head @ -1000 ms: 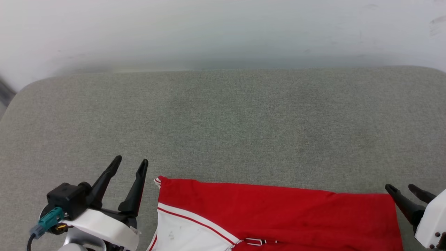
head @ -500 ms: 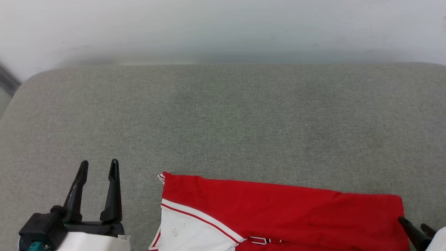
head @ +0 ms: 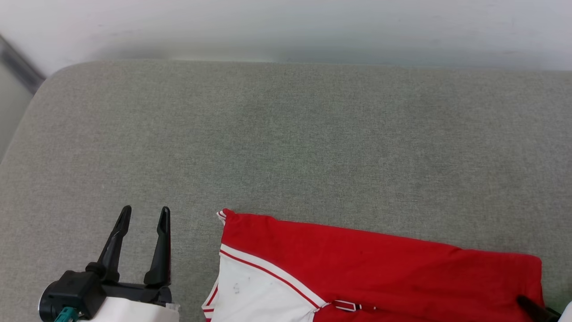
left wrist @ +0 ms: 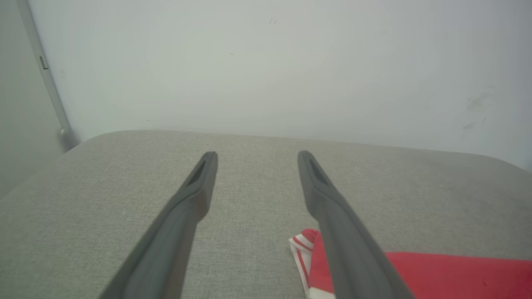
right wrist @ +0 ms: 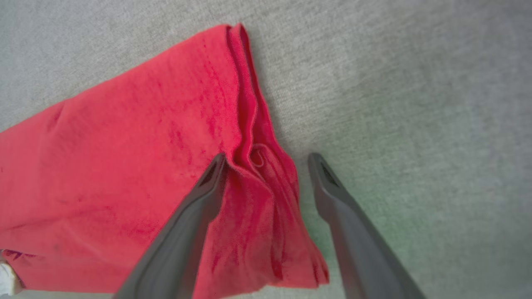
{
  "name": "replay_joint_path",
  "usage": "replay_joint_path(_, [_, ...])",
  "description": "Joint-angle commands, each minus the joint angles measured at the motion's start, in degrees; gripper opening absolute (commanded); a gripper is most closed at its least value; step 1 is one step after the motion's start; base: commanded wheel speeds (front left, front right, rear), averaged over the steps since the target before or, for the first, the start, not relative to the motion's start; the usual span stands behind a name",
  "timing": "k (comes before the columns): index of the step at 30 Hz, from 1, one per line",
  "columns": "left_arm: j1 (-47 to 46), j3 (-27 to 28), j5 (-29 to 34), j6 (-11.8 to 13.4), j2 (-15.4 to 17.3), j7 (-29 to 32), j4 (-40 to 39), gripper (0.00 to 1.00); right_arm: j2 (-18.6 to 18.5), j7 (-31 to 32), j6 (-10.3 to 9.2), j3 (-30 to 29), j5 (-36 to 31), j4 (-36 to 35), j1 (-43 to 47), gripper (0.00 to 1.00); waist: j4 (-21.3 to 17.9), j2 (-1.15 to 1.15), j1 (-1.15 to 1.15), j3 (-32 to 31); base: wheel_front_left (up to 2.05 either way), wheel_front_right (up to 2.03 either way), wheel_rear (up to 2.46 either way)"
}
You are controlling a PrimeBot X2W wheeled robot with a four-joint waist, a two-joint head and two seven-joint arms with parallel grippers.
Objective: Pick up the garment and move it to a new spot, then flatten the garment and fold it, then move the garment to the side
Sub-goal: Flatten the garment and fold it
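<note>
The garment [head: 380,264] lies folded on the grey padded surface [head: 286,143], red with a white sleeve panel [head: 254,295] and striped trim at its far left corner. My left gripper [head: 145,211] stands open to the garment's left, apart from it, with nothing between its fingers. In the left wrist view that gripper [left wrist: 257,155] points over the bare cushion, with the garment [left wrist: 449,274] low on the right. My right gripper [right wrist: 268,160] is open over the garment's [right wrist: 124,145] right edge, whose bunched red fold lies between the fingers. One dark right finger [head: 532,307] shows at the garment's right corner.
A white wall [head: 286,27] runs along the far edge of the padded surface. The surface's rounded far-left corner [head: 58,74] drops off beside a dark strip [head: 20,65]. Bare cushion stretches beyond and to the left of the garment.
The head camera has shifted, so the whole scene sits differently. My left gripper has drawn back left, away from the garment's corner. The right gripper has sunk toward the bottom right corner. The garment lies unchanged.
</note>
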Motion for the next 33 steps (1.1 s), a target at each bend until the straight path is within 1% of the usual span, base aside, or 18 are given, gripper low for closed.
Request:
replay_joint_path(1, [-0.81,0.03,0.39,-0.18,-0.06,-0.38,0.12,1.00,0.37,0.70,-0.02,0.94,0.75,2.00,-0.61,1.00,0.46,0.00,0.00,0.49,0.00,0.00,0.00])
replay_joint_path(4, [-0.99,0.11,0.44,-0.25,-0.17,-0.39,-0.17,1.00,0.46,1.01,-0.02,1.80,1.36,3.60,-0.64,1.00,0.75,0.00,0.00,0.69,0.00,0.00,0.00])
replay_joint_path(8, [-1.19,-0.67,0.32,-0.29,0.30,-0.39,-0.54,1.00,1.73,1.95,0.09,5.35,3.56,5.85,0.00,1.00,1.18,0.00,0.00,0.72,0.00,0.00,0.00])
replay_joint_path(14, [-1.20,-1.02,-0.04,-0.30,0.79,-0.39,-0.73,1.00,2.45,0.67,0.21,9.93,5.66,6.95,0.32,1.00,1.19,0.00,0.00,-0.04,0.00,0.00,0.00])
replay_joint_path(17, [-0.86,-1.11,-0.29,-0.31,0.95,-0.39,-0.57,1.00,2.56,0.06,0.27,10.75,6.24,7.11,-0.02,1.00,0.94,0.00,0.00,-0.51,0.00,0.00,0.00])
replay_joint_path(18, [-0.71,-1.18,-0.33,-0.31,1.01,-0.39,-0.50,1.00,2.43,-0.41,0.27,10.39,6.25,7.02,-0.23,0.50,0.82,0.00,0.00,-0.68,0.00,0.00,0.00])
replay_joint_path(19, [-0.53,-1.20,-0.32,-0.31,1.09,-0.39,-0.43,1.00,2.24,-0.91,0.27,10.03,6.08,6.93,-0.53,0.38,0.68,0.00,0.00,-0.83,0.00,0.00,0.00])
replay_joint_path(20, [-0.40,-1.24,-0.35,-0.31,1.14,-0.39,-0.39,1.00,2.03,-1.30,0.27,9.88,5.88,6.80,-0.72,0.00,0.56,0.00,0.00,-0.93,0.00,0.00,0.00])
replay_joint_path(27, [-0.30,-1.90,-0.51,-0.31,1.54,-0.39,-0.21,1.00,-0.57,-4.95,-0.05,8.20,4.34,6.05,-1.69,0.00,-0.23,0.00,0.00,-1.40,0.00,0.00,0.00])
replay_joint_path(33, [0.02,-2.24,-0.67,-0.32,1.90,-0.39,0.08,1.00,-2.74,-8.86,-0.08,5.00,2.32,6.43,-3.21,0.00,-0.83,0.00,0.00,-1.95,0.00,0.00,0.00])
